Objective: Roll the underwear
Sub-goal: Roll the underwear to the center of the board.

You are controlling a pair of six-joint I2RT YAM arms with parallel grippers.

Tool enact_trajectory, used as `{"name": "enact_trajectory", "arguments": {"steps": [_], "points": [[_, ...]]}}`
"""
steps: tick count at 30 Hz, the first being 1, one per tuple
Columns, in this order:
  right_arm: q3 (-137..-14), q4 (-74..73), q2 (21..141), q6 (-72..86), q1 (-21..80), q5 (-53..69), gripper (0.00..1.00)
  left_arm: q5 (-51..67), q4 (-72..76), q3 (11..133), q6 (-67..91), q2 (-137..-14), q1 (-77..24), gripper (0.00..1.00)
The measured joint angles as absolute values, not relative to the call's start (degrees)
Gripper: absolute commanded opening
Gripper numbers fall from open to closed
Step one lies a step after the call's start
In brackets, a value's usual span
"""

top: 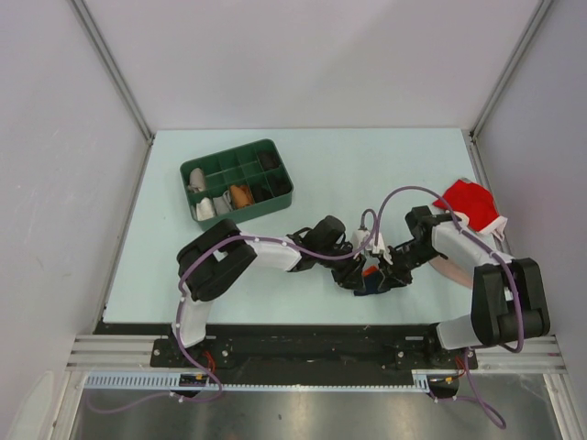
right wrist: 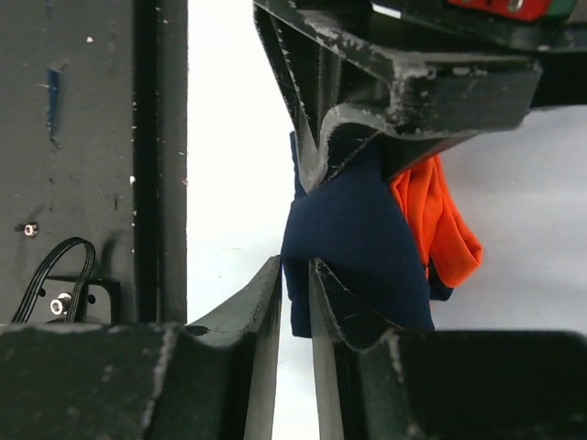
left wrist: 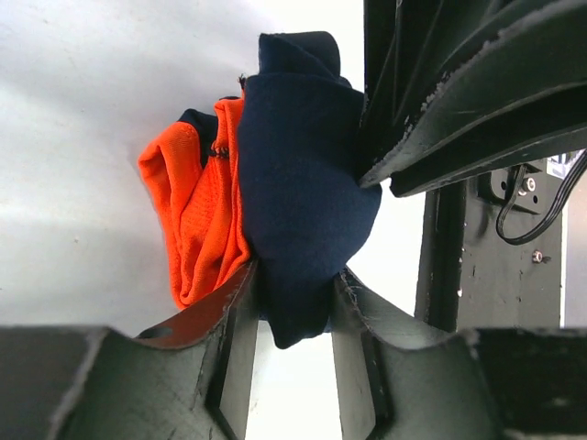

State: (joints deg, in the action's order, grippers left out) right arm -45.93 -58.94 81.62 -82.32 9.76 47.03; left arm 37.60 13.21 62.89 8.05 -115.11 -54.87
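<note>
Underwear (top: 371,280): bunched between the two grippers, close to the near edge of the table (top: 275,156), a little right of its middle. Navy on the outside, with orange folds showing on one side. Cannot tell whether it rests on the surface or hangs just off it.

Step in hand, as I judge it: the rolling itself, late on. The fabric is already a tight wad, not a flat piece. The next move calls for one firm grip to hold so the wad does not spring open while the other pincer re-takes. After that the loose orange fold needs tucking in. Risk: both grips slacken together and the roll comes undone.

Left to right:
- Toward the far left corner: green tray (top: 252,210), split into compartments.
  - The near row holds small rolled pieces: white, grey, orange-brown, black.
  - There is another white piece at the left end and a black one in the far right compartment.
  - The middle of the far row shows only green floor.
  - This is probably where the finished roll belongs.
- Left gripper (left wrist: 295,275): jaws at a middling gap. The navy wad fills it and touches both fingers (left wrist: 229,321), so it is holding the underwear.
- Right gripper (right wrist: 294,266): jaws narrow, pinching the lower navy edge.
- Beige-pink cloth (top: 451,272): partly under the right arm, toward the right edge.
- Red cloth (top: 468,203): at the right edge, apart from the wad.
</note>
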Motion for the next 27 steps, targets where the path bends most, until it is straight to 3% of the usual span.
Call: {"name": "enact_trajectory", "arguments": {"steps": [4, 11, 27], "points": [[-45.43, -58.48, 79.70, -81.91, 9.15, 46.74, 0.33, 37.39, 12.97, 63.05, 8.21, -115.09, -54.89, 0.40], [-46.04, -58.94, 72.77, -80.64, 2.55, 50.19, 0.76, 37.39, 12.88, 63.09, 8.60, -115.15, -54.87, 0.39], [-53.01, -54.74, 92.73, -58.06, 0.58, 49.45, 0.81, 37.26, 13.67, 62.78, 9.52, -115.20, -54.87, 0.39]]}}
